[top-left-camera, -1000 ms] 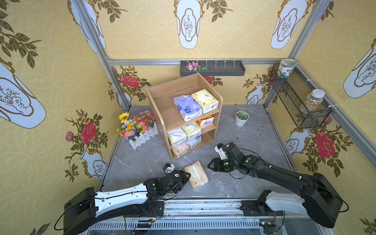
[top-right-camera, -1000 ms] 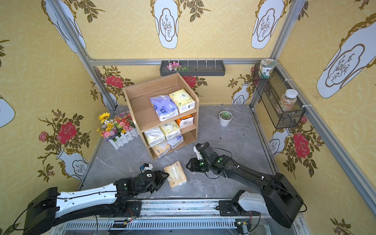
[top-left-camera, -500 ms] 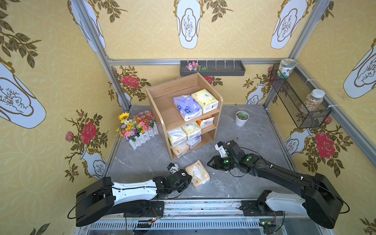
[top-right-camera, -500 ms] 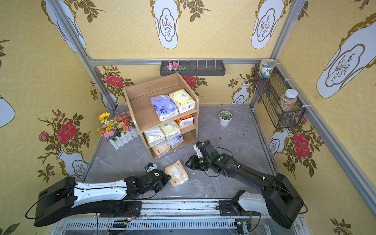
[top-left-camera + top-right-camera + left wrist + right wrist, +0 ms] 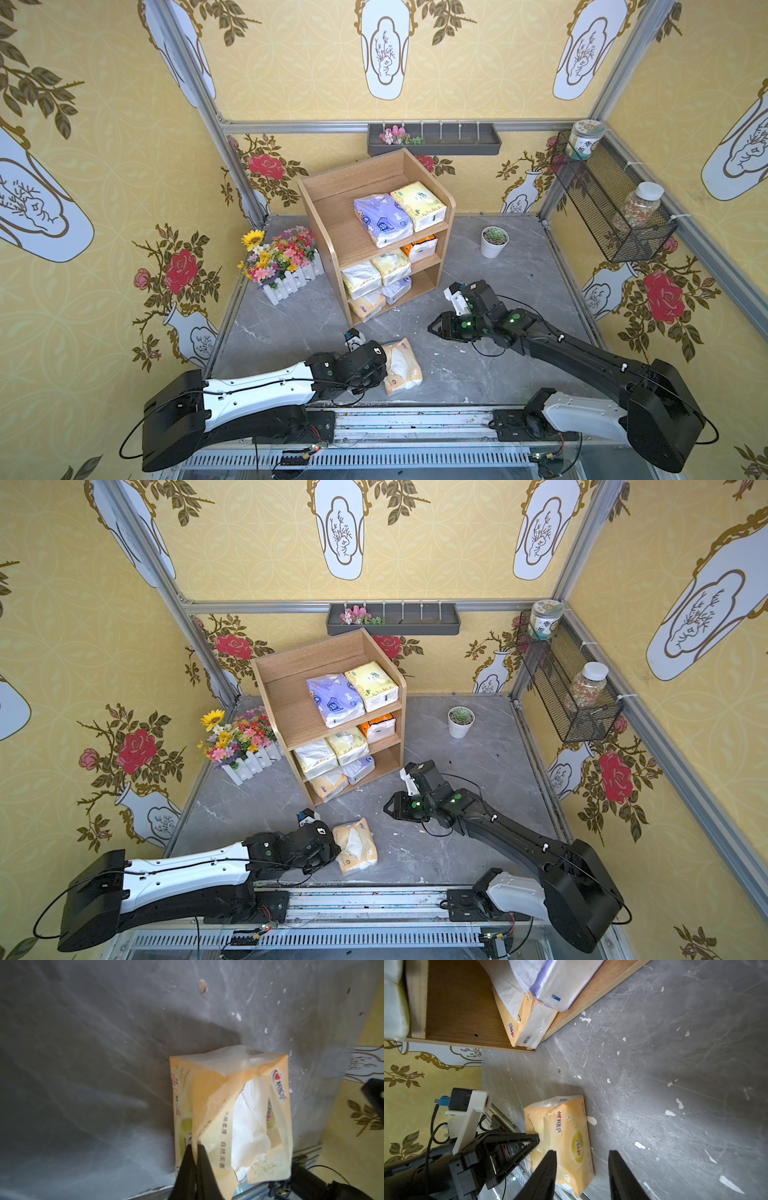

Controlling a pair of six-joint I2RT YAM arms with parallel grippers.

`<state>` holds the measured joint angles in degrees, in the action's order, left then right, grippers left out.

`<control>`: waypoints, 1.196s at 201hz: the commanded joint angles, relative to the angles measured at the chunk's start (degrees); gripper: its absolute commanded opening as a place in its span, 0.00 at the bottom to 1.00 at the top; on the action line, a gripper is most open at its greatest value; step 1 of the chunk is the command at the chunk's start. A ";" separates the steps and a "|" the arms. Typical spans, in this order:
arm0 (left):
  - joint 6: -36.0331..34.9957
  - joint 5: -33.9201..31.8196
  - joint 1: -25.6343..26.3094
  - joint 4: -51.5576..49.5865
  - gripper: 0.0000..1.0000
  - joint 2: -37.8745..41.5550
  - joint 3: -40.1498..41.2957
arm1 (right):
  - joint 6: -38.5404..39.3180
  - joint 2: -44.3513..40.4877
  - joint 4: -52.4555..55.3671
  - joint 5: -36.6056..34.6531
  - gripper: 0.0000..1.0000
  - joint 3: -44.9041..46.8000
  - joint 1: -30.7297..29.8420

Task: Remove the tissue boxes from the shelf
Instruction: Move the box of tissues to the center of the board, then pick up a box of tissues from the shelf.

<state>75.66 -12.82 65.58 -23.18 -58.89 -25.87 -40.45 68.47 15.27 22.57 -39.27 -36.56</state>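
The wooden shelf (image 5: 338,216) (image 5: 286,704) stands at the back of the grey floor. Its top tier holds a lavender pack (image 5: 382,218) and a pale yellow pack (image 5: 419,203). An orange-and-white pack (image 5: 422,247) and two pale ones sit on the middle tier, and a tan pack (image 5: 519,1022) and a lavender pack (image 5: 562,982) on the bottom. One tan tissue pack (image 5: 401,365) (image 5: 355,845) (image 5: 228,1105) (image 5: 566,1136) lies on the floor in front. My left gripper (image 5: 195,1147) (image 5: 380,361) is shut on a fold of its wrapper. My right gripper (image 5: 582,1152) (image 5: 432,328) hangs open above the floor, right of that pack.
A white fence box of flowers (image 5: 282,262) stands left of the shelf and a small potted succulent (image 5: 493,241) right of it. A dark grey tray (image 5: 434,139) hangs on the back wall, a wire basket (image 5: 602,199) with jars on the right wall. A metal rail (image 5: 374,428) runs along the front edge.
My left gripper has reached the tan pack on the floor and shut on its wrapper. The pack has shifted slightly towards the front. The right gripper has narrowed a little.
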 commanded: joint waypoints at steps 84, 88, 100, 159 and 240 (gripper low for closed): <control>-8.36 -5.55 -5.29 -14.31 0.00 -5.43 -5.76 | 0.37 3.50 -3.85 3.73 0.41 1.12 -2.87; -8.42 -5.72 -5.29 -14.66 0.08 -5.24 -5.85 | 0.37 3.58 -3.92 3.69 0.41 1.12 -3.03; -8.50 -6.02 -5.37 -15.58 0.29 -4.81 -6.16 | 0.27 3.82 -4.23 3.63 0.41 1.12 -3.15; -6.46 -11.59 -5.36 -23.38 0.49 1.73 -11.65 | 1.38 5.57 -5.04 1.61 0.38 -1.24 -5.85; -4.18 -23.13 -5.32 -3.29 0.50 10.19 -12.35 | 12.05 2.27 6.63 -11.94 0.37 -24.69 -7.57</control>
<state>71.79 -31.68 60.29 -39.51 -48.60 -39.64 -32.67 71.31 19.31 16.21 -57.93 -44.03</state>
